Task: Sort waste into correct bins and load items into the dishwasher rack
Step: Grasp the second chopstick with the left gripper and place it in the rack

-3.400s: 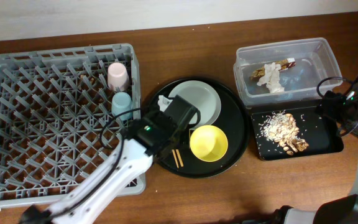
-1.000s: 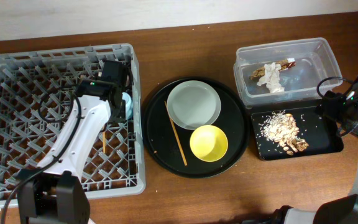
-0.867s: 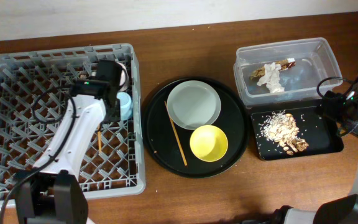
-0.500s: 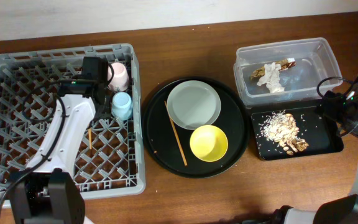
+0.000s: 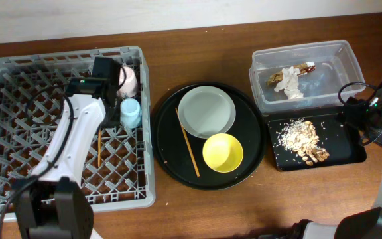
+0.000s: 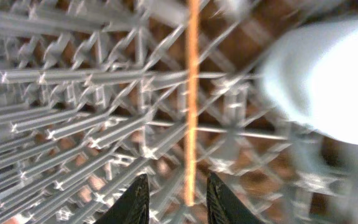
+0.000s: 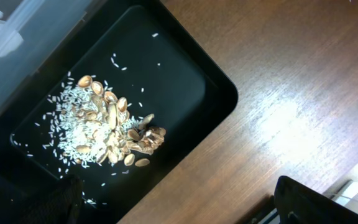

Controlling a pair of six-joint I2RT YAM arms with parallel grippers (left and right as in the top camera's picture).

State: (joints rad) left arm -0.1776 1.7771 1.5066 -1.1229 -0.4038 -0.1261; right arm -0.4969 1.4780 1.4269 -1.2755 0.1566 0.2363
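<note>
In dishwasher rack (image 5: 18,133) at far left: one chopstick (image 5: 99,147) lying among the pegs, pink cup (image 5: 127,79) and blue cup (image 5: 130,113) by the right wall. Above it, left gripper (image 6: 178,196), narrowly parted, seemingly clear of the chopstick, though blurred. On round black tray (image 5: 168,166): plate (image 5: 207,111), second chopstick (image 5: 188,143), yellow bowl (image 5: 223,152). In clear tub (image 5: 337,53): tissue (image 5: 288,81), wrapper (image 5: 304,67). On shallow black tray (image 5: 343,143): food scraps (image 5: 304,139). Over its corner, right gripper (image 7: 188,202), spread wide.

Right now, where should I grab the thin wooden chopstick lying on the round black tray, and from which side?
Probably near the middle of the thin wooden chopstick, straight down from above, closing across its width. It lies flat on the round black tray, with the pale round plate and yellow bowl close beside it.
</note>
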